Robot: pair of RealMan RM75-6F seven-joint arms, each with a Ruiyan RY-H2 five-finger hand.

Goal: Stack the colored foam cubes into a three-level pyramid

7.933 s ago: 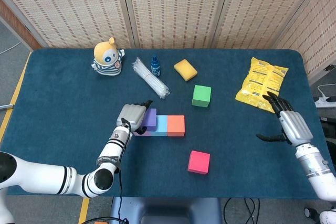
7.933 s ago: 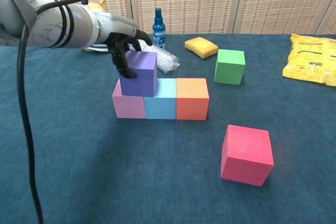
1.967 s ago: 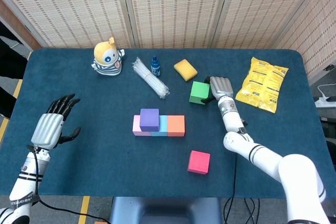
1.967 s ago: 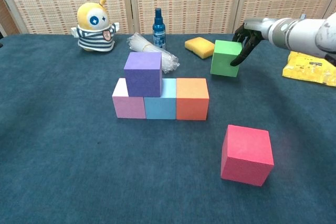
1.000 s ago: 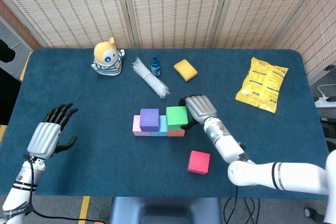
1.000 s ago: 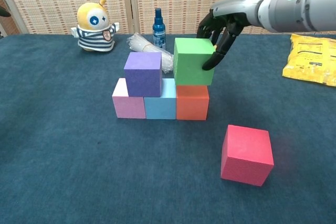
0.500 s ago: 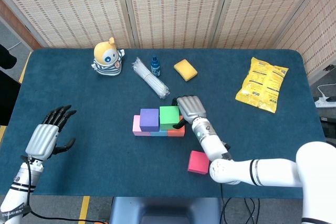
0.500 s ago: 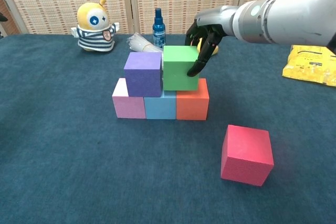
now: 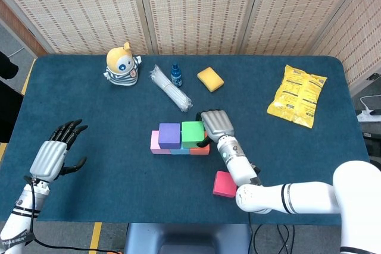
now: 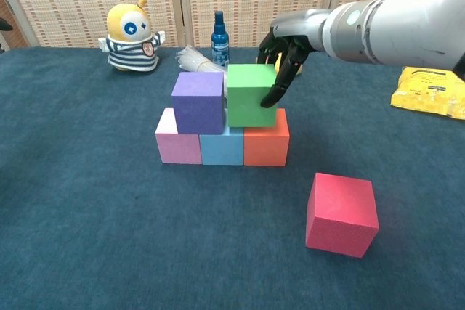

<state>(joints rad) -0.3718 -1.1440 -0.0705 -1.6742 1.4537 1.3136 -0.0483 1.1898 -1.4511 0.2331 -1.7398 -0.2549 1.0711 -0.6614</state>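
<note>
Right robot hand (image 10: 285,59) grips the green cube (image 10: 251,95), set beside the purple cube (image 10: 197,102); its far fingers are hidden. Left robot hand (image 9: 55,151), spread empty, is seen only overhead.

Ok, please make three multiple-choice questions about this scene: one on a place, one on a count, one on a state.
1. Where does the green cube sit?
A. on the top row, beside the purple cube
B. on the table beside the sponge
C. on the red cube

2. How many cubes form the bottom row?
A. two
B. three
C. four

3. What is the right hand doing?
A. resting flat on the table
B. holding the spray bottle
C. holding the green cube

Answers: 1 A, it rests over the blue cube and orange cube. 2 B, pink cube, blue, orange. 3 C, its fingers wrap the cube's right side.
</note>
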